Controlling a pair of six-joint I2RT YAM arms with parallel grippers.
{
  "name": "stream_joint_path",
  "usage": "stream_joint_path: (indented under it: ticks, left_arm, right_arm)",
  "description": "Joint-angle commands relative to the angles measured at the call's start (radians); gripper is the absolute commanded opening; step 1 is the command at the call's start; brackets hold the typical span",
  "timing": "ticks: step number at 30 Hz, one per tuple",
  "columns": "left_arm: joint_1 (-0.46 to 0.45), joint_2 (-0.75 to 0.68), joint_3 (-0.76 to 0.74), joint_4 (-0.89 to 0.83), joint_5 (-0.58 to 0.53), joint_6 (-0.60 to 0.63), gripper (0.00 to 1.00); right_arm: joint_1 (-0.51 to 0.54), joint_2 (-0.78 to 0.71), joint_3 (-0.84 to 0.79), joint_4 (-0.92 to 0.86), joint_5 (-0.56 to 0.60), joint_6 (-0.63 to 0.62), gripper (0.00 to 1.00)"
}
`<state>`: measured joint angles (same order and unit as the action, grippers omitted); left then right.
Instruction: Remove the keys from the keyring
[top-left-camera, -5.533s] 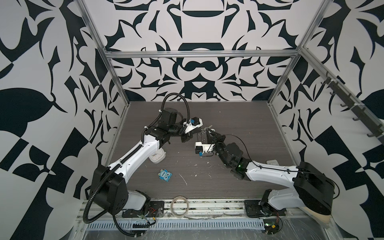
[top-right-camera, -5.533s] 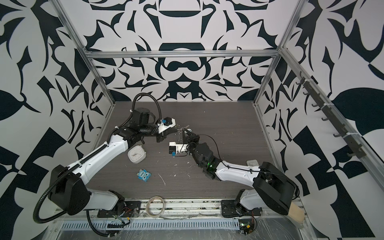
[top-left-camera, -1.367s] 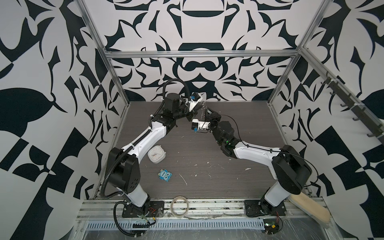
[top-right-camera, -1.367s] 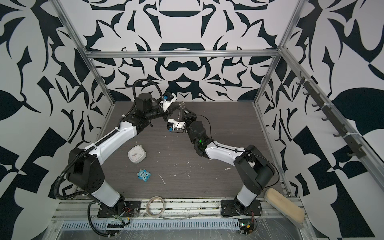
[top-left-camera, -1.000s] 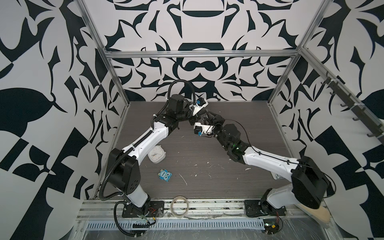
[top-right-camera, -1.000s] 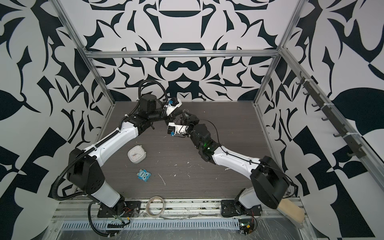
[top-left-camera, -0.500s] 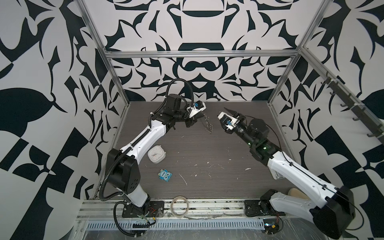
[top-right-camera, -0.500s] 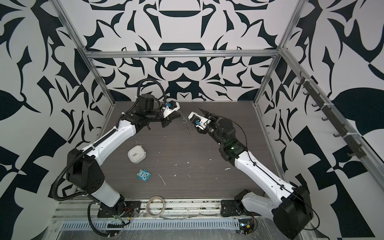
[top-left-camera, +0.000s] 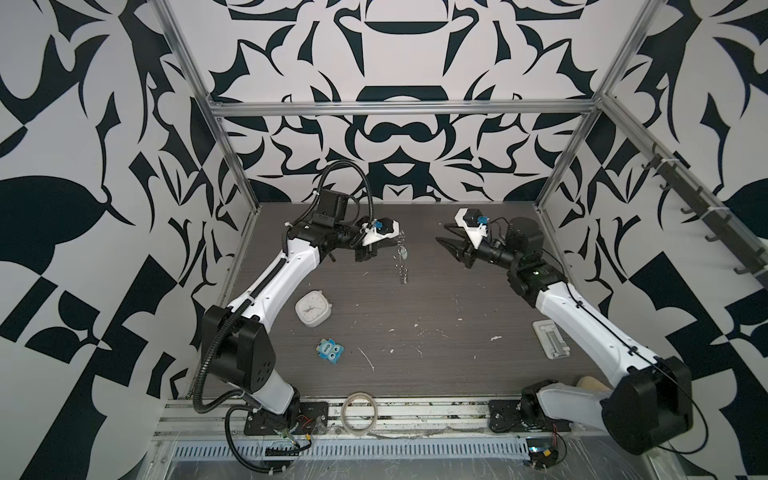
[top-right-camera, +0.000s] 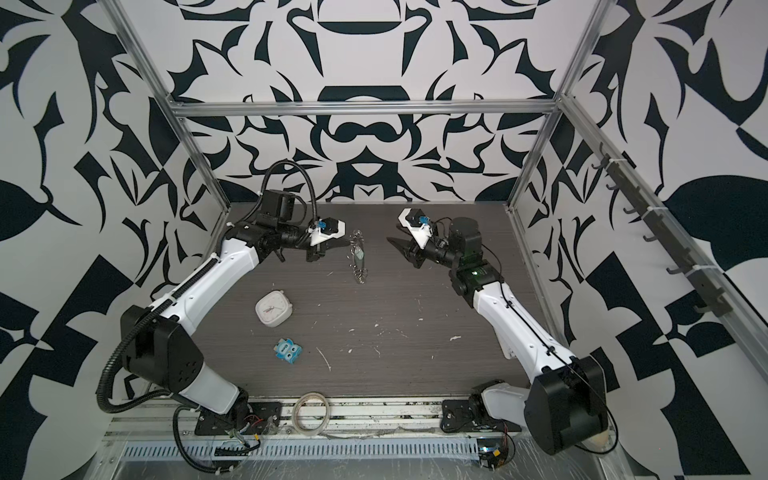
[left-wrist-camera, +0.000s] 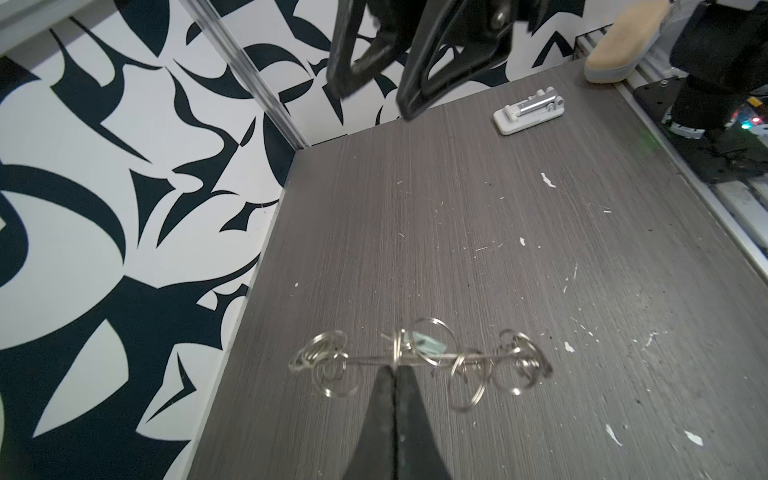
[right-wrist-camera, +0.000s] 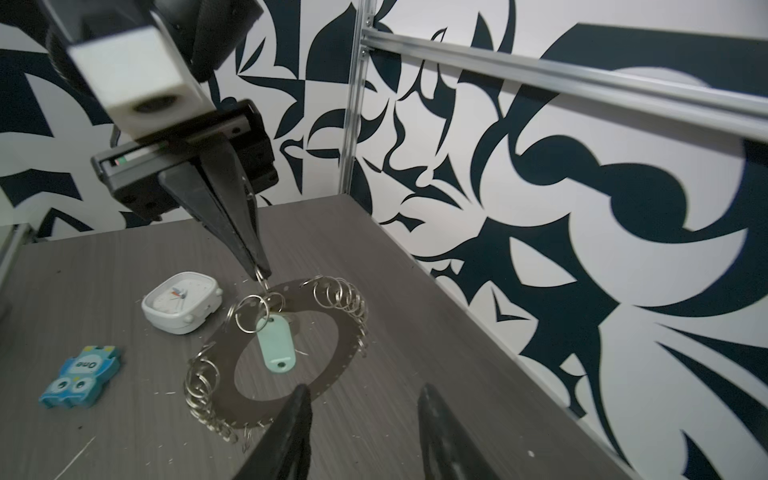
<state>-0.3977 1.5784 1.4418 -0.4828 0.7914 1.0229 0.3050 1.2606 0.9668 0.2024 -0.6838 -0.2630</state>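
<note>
Currently left hand (right-wrist-camera: 259, 270) clamps only one split ring (right-wrist-camera: 262, 281), so the keyring (right-wrist-camera: 332, 357) hanging over the tabletop (right-wrist-camera: 124, 257) may swing or slip when the empty, spread right hand (right-wrist-camera: 365, 390) tugs the mint-tagged key (right-wrist-camera: 276, 343).

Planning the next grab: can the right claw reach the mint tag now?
Probably yes. The right claw is open and faces the tag, which hangs on the near face of the keyring held by the left claw; nothing lies between.
</note>
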Motion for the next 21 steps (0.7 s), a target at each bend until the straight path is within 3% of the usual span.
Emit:
stream_joint_path:
  ticks: [1, 7, 11, 21]
  left_arm:
    - [0.002, -0.043, 0.004, -0.061, 0.069, 0.093, 0.00]
    - [0.003, -0.073, -0.034, -0.089, 0.087, 0.165, 0.00]
    - [0.003, -0.109, -0.081, -0.064, 0.086, 0.180, 0.00]
    - [0.003, -0.146, -0.135, -0.055, 0.109, 0.197, 0.00]
  right_arm:
    - [0.015, -0.001, 0.025, 0.032, -0.050, 0.063, 0.45]
    - [0.060, 0.005, 0.003, 0.047, -0.164, 0.075, 0.44]
    - [0.076, -0.001, -0.031, 0.113, -0.239, 0.179, 0.43]
    - [0.169, -0.046, -0.171, 0.254, -0.184, 0.286, 0.36]
